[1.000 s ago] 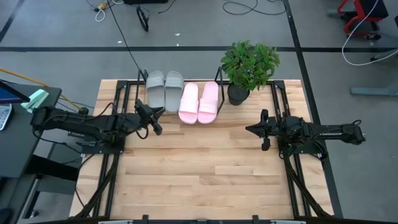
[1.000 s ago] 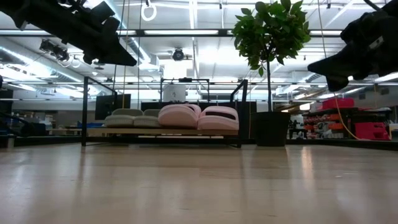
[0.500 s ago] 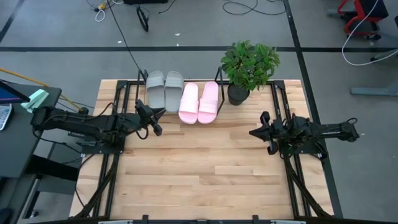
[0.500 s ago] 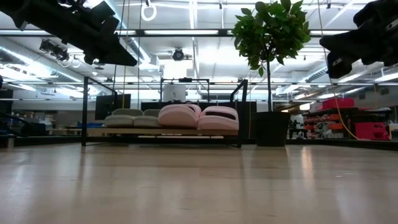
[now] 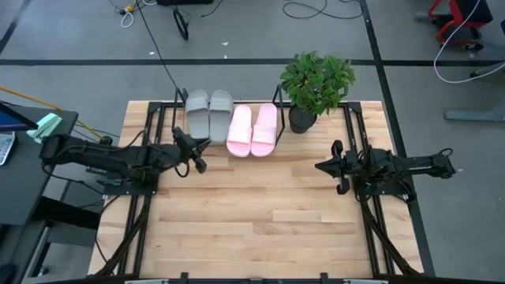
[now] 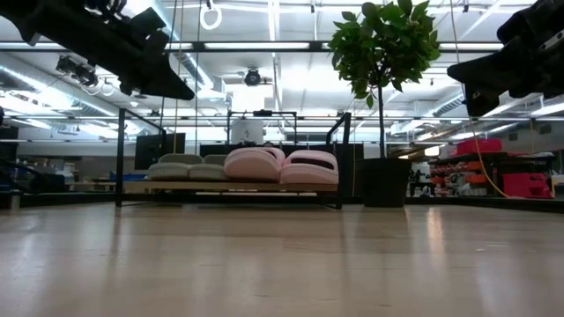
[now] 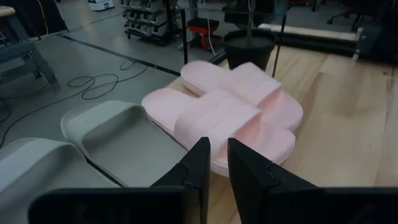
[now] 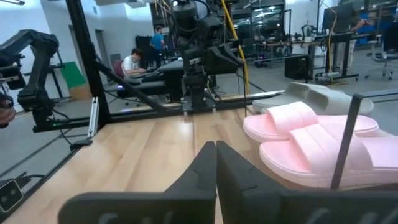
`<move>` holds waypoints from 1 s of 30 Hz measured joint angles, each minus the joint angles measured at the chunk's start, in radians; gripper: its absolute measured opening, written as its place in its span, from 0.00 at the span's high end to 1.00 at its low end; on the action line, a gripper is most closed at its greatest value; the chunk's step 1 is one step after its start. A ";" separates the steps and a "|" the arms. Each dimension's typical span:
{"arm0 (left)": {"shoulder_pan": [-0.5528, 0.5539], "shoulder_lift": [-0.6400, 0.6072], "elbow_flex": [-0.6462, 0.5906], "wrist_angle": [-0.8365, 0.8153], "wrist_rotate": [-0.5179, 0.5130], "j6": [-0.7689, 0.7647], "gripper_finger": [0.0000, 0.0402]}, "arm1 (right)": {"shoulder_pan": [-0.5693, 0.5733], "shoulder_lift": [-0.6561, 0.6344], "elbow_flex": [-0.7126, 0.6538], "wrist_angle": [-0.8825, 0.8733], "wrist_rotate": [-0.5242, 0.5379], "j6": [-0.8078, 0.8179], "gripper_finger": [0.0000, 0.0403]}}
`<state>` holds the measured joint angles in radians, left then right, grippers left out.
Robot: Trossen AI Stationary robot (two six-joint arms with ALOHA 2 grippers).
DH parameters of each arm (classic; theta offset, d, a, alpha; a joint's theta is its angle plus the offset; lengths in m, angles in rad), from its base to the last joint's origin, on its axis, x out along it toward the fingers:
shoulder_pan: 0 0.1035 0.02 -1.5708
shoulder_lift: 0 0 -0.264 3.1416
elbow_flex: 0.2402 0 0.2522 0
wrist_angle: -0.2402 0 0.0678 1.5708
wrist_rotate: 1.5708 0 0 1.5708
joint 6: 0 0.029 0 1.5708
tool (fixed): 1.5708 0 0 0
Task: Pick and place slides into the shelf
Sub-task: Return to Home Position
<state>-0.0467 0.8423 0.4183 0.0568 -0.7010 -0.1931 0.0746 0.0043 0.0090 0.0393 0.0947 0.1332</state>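
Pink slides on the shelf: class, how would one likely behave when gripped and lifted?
Probably light and squashy: the pink slides look like thick moulded foam. Unlikely to roll: they lie flat on the shelf.

**Camera Placement**

The high view looks straight down on the whole table from well above. The low view sits at tabletop height and faces level across it toward the shelf and the room behind. The left wrist view looks past the left gripper, close over the slides. The right wrist view looks past the right gripper, across the table. All four views share the slides.
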 joint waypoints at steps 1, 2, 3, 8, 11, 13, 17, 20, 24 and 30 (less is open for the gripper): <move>0.000 0.015 0.000 0.005 0.000 -0.006 0.86 | 0.000 0.003 0.000 -0.001 -0.002 0.001 0.99; 0.000 0.035 0.000 0.021 0.000 -0.015 0.87 | 0.000 0.006 0.000 -0.001 -0.004 0.004 0.99; 0.000 0.058 0.000 0.036 0.000 -0.022 0.88 | 0.000 0.007 0.000 -0.002 -0.005 0.005 0.99; -0.017 0.148 -0.110 0.358 0.000 -0.007 0.95 | 0.000 0.013 0.000 -0.007 -0.019 0.005 0.98; -0.020 0.134 -0.198 0.503 -0.004 -0.002 0.99 | 0.000 0.013 0.000 -0.009 -0.030 0.028 0.98; -0.019 0.094 -0.237 0.541 -0.012 0.003 0.98 | 0.000 0.013 0.000 -0.011 -0.038 0.035 0.98; -0.019 -0.042 -0.275 0.532 -0.012 0.049 0.96 | 0.000 0.013 0.000 -0.012 -0.042 0.048 0.99; -0.019 -0.150 -0.278 0.488 -0.012 0.103 0.96 | 0.000 0.014 0.000 -0.012 -0.041 0.048 0.99; -0.019 -0.282 -0.278 0.372 -0.012 0.121 0.99 | 0.000 0.014 0.000 -0.012 -0.041 0.048 0.98; -0.019 -0.439 -0.279 0.223 -0.012 0.100 0.96 | 0.000 0.014 0.000 -0.011 -0.031 0.048 0.99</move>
<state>-0.0654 0.4031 0.1394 0.2802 -0.7129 -0.0929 0.0746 0.0183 0.0090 0.0280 0.0639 0.1811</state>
